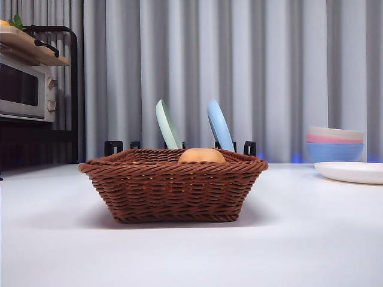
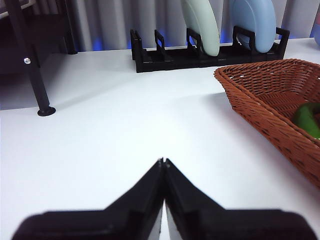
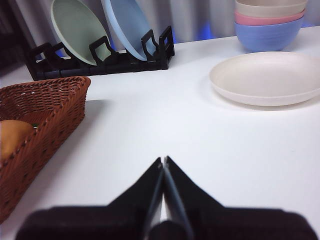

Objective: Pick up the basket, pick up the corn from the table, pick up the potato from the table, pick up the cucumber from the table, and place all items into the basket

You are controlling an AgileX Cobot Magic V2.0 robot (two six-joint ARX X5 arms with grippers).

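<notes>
A dark brown woven wicker basket sits mid-counter, wide and shallow w/ flared sides and a braided rim. Judging by what lies inside, the task looks at or near its end: the tan, smooth potato pokes just above the rim in the front view, and a glossy green piece, prob. the cucumber, shows inside the basket's wall in the left wrist view. The corn is not visible in any view; it may lie hidden below the rim, so that step can't be confirmed. No loose vegetables show on the counter. Both arms wait apart from the basket, one on each side of it. The left gripper has its jaws pressed together, holding nothing, over bare counter beside the basket; the right gripper is likewise closed tight and empty. If the corn is still out, the next move calls for finding it first, then opening the jaws; otherwise nothing remains but staying clear. Behind the basket stands a black plate rack w/ a pale green plate and a blue plate on edge. To one side: a cream plate and stacked bowls.
</notes>
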